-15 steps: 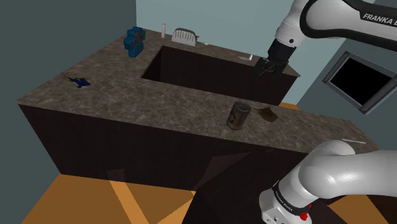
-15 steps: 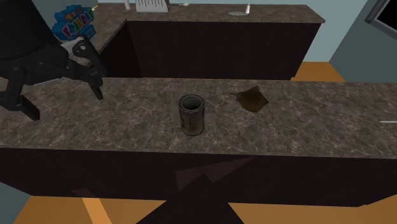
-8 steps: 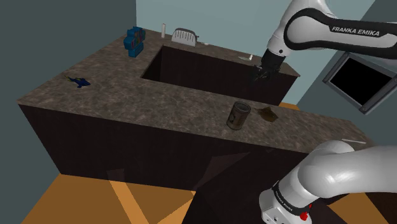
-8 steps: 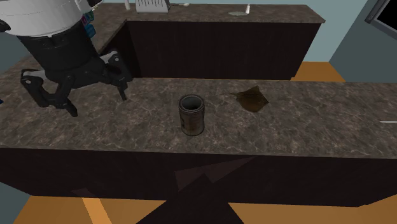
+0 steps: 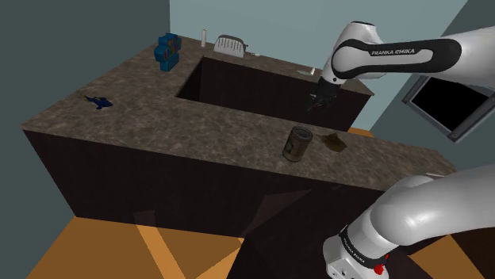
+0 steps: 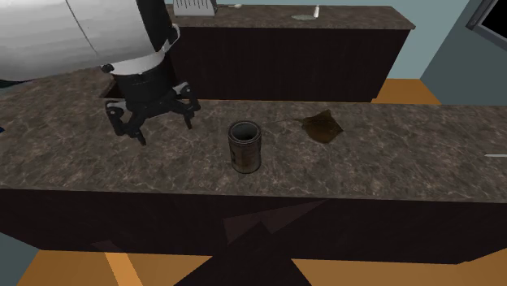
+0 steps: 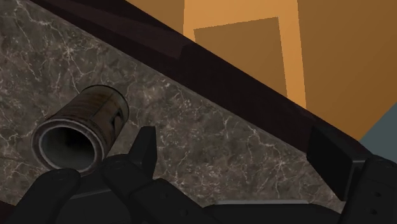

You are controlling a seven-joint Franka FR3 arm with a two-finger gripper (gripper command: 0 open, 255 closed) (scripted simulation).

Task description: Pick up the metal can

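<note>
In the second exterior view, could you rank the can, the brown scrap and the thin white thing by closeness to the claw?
1. The can, just right of the gripper.
2. The brown scrap, further right, beyond the can.
3. The thin white thing, at the view's right edge.

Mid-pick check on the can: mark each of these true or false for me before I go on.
1. The can stands upright on the marbled counter. True.
2. The gripper is shut on the can. False: its fingers stand apart and it hangs clear of the can, toward the second exterior view's left.
3. A flat brown thing lies to the can's right in the second exterior view. True.
4. The can has a lid on top. False: its top is open, dark inside.
</note>
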